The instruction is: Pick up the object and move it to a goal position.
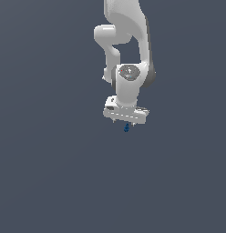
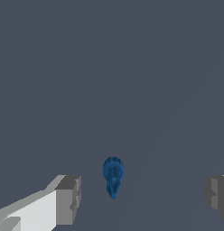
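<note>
While the gripper [image 2: 141, 198] hangs pointing down w/ fingers [image 2: 68, 198] spread wide, nothing's held. Wrist view: blue object [image 2: 113, 177] sits in the gap btwn the two finger pads, touching neither, a bit closer to one pad. Exterior view: object [image 1: 126, 128] just below the fingertips, slim & upright-ish. Beyond it, only flat grey ground [image 1: 51, 182].

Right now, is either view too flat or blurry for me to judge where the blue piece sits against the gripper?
Exterior view: flat grey, no shadows, the blue piece a tiny soft blob just under the gripper, so height is hard to judge. Wrist view: piece bigger but soft-edged, clearly apart from both fingers; no glare.
</note>
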`<state>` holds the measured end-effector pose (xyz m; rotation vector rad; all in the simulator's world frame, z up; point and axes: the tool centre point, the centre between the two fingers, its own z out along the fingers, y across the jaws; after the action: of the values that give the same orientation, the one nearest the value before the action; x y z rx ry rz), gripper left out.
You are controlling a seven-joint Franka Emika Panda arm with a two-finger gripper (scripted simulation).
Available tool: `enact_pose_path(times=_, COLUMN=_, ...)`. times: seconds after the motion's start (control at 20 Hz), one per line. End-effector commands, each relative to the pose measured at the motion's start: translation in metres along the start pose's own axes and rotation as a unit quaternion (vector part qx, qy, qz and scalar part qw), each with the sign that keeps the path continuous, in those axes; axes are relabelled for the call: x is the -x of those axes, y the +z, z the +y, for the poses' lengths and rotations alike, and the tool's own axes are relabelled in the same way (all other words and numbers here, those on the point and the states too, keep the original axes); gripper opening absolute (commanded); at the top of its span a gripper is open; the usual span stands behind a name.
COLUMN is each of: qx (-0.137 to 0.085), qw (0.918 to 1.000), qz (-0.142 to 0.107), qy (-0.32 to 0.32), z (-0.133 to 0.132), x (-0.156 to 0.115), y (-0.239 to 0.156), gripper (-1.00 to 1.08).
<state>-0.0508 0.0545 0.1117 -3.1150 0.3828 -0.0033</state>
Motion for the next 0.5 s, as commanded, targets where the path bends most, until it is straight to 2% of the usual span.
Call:
enact_pose_path(times=0.0, qx=0.001, qw=0.9999, qz=0.000, qy=0.013, z=-0.007, x=0.011, y=0.007, gripper=1.00)
enact_pose_path(times=0.45, qx=0.002, qw=0.9994, qz=-0.001, qy=0.034, z=-0.018, x=0.031, y=0.019, gripper=1.00)
